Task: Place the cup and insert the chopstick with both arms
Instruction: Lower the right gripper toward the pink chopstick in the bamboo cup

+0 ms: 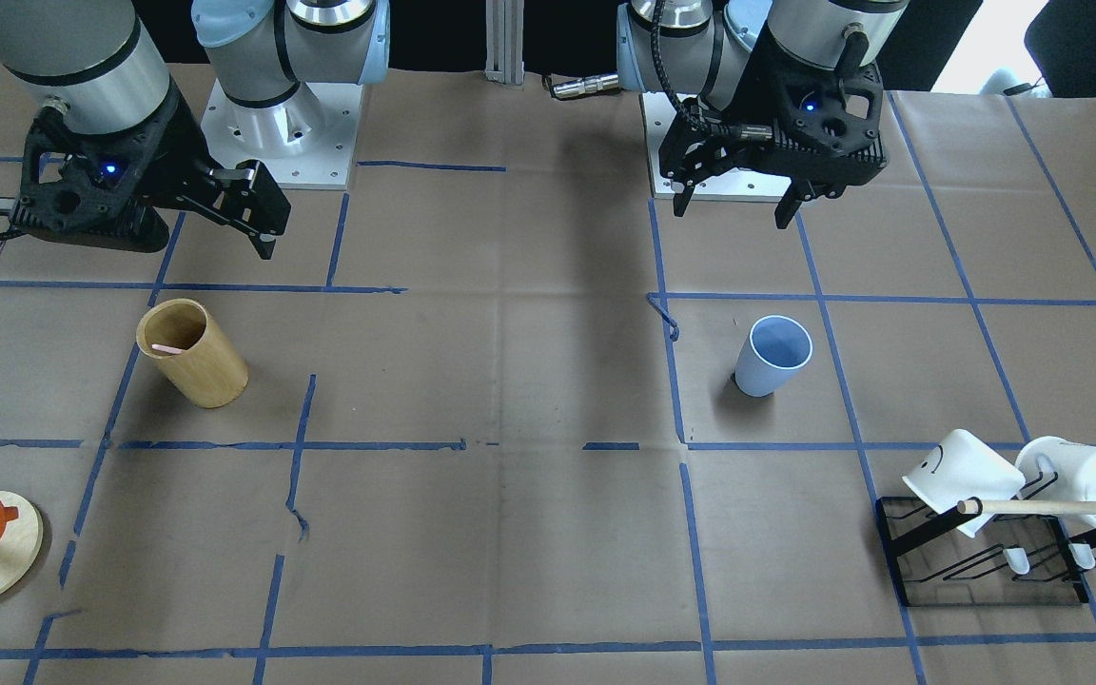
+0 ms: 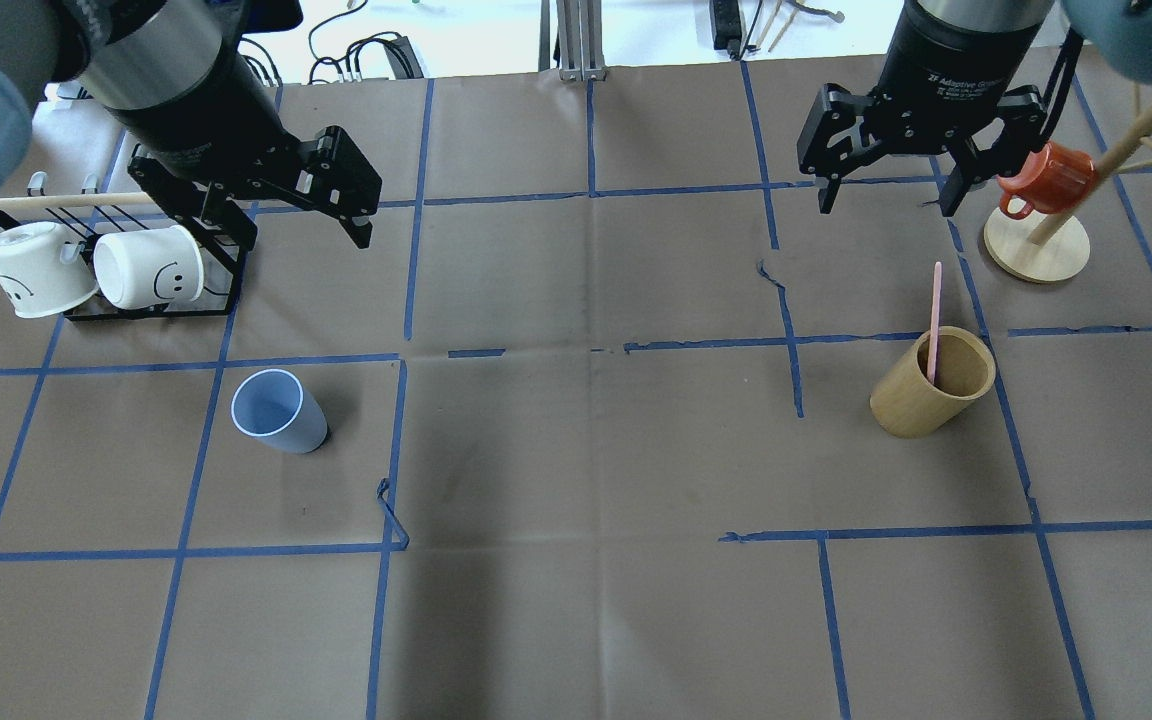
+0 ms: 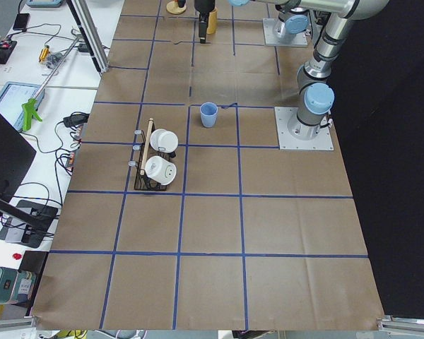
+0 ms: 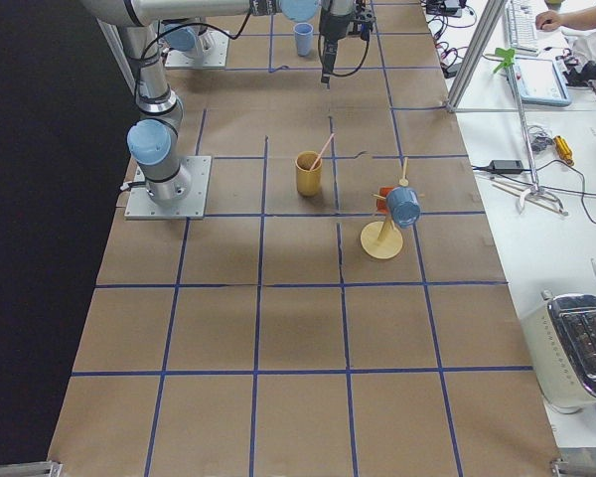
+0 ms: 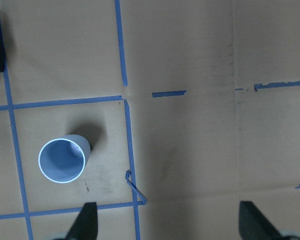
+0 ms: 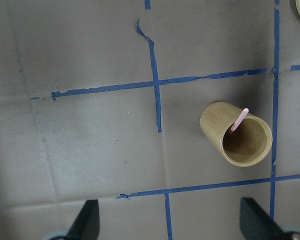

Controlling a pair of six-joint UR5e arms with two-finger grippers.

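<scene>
The light-blue cup [image 2: 279, 410] stands upright on the paper-covered table, left of centre; it also shows in the front view [image 1: 773, 355] and the left wrist view [image 5: 62, 161]. One pale-pink chopstick [image 2: 934, 320] leans inside the tan wooden holder [image 2: 933, 382], also seen from the right wrist [image 6: 239, 120]. My left gripper [image 2: 288, 232] hangs open and empty, high above the table beyond the cup. My right gripper [image 2: 886, 205] hangs open and empty, high above the table beyond the holder. Neither touches anything.
A black rack [image 2: 166, 305] with two white mugs [image 2: 148, 268] and a long wooden dowel [image 2: 66, 200] sits at the far left beside my left gripper. A wooden mug tree [image 2: 1036, 250] with an orange mug [image 2: 1046, 180] stands just right of my right gripper.
</scene>
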